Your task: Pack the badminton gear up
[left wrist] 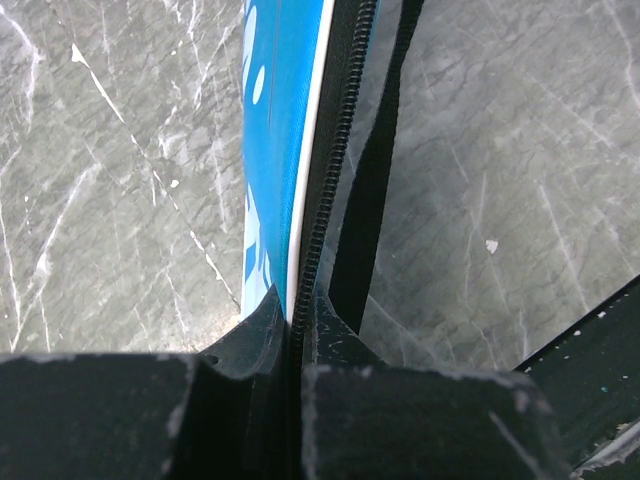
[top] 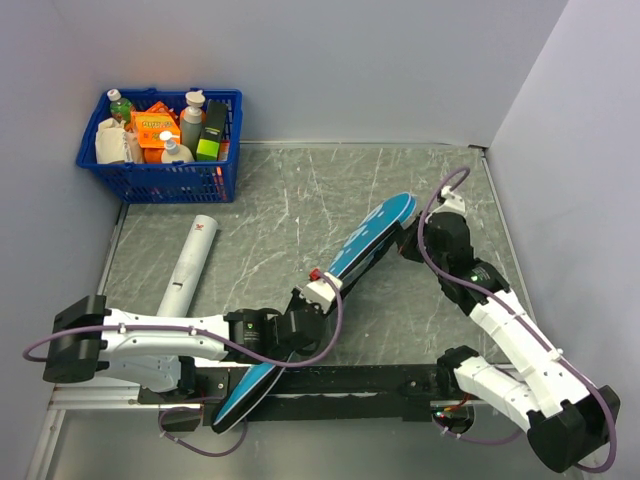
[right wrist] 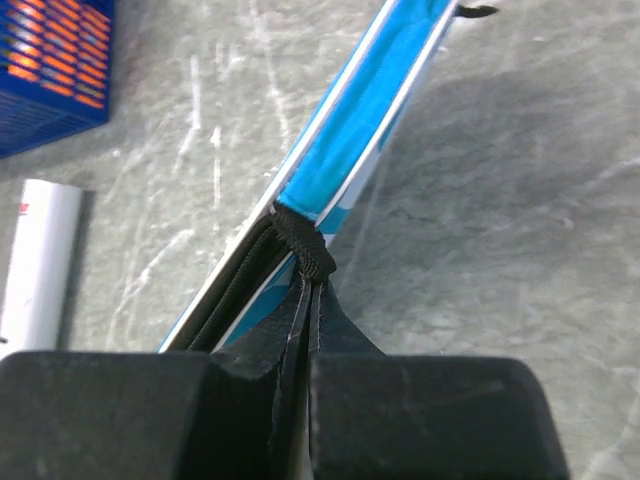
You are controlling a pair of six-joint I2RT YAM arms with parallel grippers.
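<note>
Cover: the teal racket-shaped cover [top: 370, 240] is held up slanted above the middle of the table [top: 300, 190]. Its wide end is far and to the right. Its other end sticks out past the near edge, over the black rail [top: 350, 378].
Cover up close: the left wrist camera shows its blue side and its black zipper [left wrist: 325, 190] from the edge.
Left gripper: the left gripper [top: 325, 285] is squeezed tight on the cover's zipper edge, about halfway along.
Right gripper: the right gripper [top: 405, 235] is at the far wide end. It is pinched tight on the black edge of the cover [right wrist: 360, 120], right under a thick black knot [right wrist: 305, 245].
White tube: the long white tube [top: 190, 262] lies flat on the table, left of the cover and not touching it.
Basket: a blue basket [top: 160, 180] of bottles and boxes sits in the far left corner, well away from the cover.
</note>
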